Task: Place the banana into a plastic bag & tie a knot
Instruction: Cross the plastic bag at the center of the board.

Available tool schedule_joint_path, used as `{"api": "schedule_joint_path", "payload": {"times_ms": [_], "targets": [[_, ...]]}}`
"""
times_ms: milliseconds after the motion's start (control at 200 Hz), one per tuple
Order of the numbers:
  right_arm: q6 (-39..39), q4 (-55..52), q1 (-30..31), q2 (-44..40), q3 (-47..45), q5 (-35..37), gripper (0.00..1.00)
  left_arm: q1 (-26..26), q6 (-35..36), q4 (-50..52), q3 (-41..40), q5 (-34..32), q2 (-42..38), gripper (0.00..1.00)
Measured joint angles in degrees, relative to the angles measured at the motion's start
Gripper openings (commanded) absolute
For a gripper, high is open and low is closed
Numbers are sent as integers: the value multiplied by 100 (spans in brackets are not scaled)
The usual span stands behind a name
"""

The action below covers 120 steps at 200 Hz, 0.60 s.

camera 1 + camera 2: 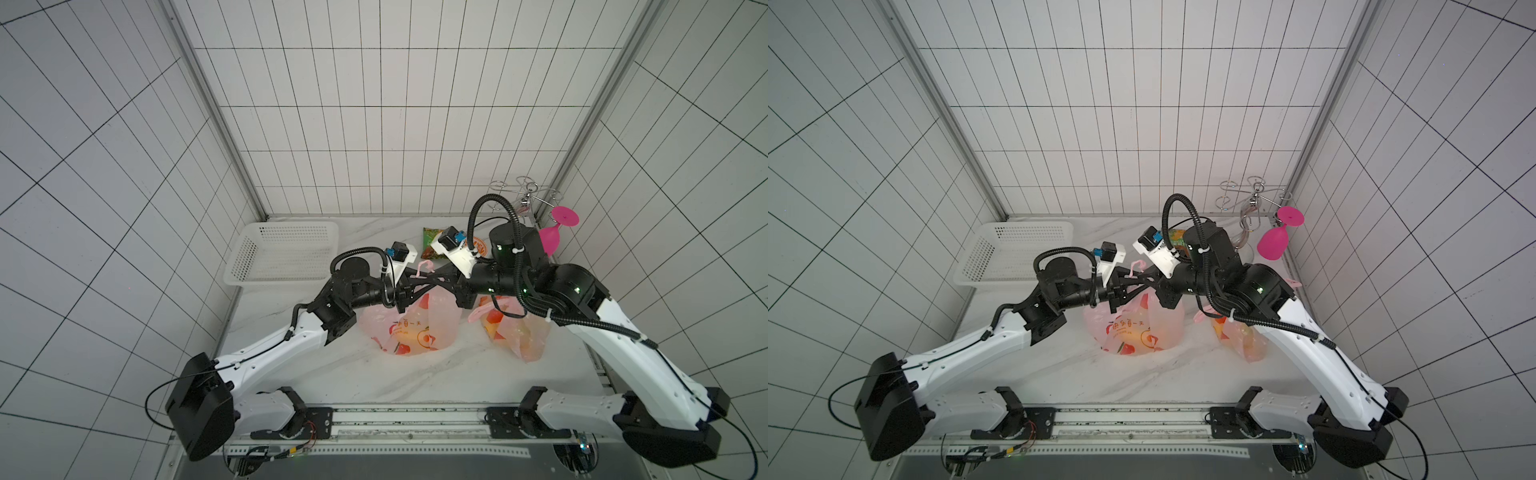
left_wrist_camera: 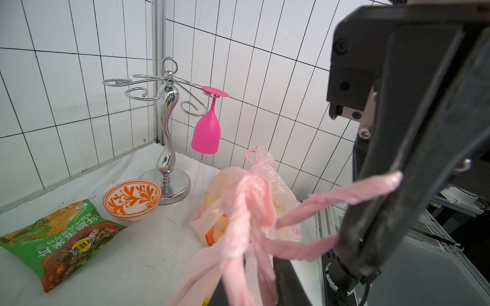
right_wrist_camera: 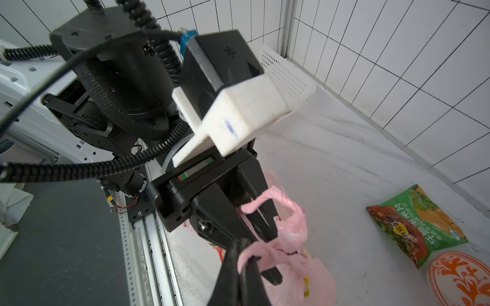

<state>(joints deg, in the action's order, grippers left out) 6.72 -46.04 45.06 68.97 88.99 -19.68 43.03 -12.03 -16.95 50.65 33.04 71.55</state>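
My left arm comes in from the left of the plastic bag (image 1: 409, 328). Its hand (image 3: 265, 233) reaches across above the bag's mouth with a handle loop (image 3: 275, 196) lying between the fingers. I cannot tell whether they pinch it or stand slack. The bag sits on the surface (image 1: 457, 374) directly under both hands, and I take the bit of yellow low inside it for the banana (image 3: 306, 284). From the bag's right, my right hand (image 3: 242, 251) crosses over, clamped together on the twisted handle (image 2: 344, 193). That handle's long axis runs from the bag's mouth up to the right hand. With the hands crossed, I judge the tightening pull must go outward along it.
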Motion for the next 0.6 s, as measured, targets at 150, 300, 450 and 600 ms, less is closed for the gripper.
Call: {"api": "schedule_joint_path", "payload": {"times_ms": [150, 300, 450, 600], "targets": [[-20, -2, 9, 66, -13, -20, 0, 0, 11, -2, 0, -26, 37, 22], [-96, -11, 9, 103, -48, -26, 0, 2, 125, -68, -39, -87, 37, 27], [-251, 2, 11, 247, -48, -105, 0, 76, 313, -313, -267, -208, 9, 32], [-413, 63, 28, 337, -50, -197, 0, 236, 461, -501, -326, -326, 9, 34]]}}
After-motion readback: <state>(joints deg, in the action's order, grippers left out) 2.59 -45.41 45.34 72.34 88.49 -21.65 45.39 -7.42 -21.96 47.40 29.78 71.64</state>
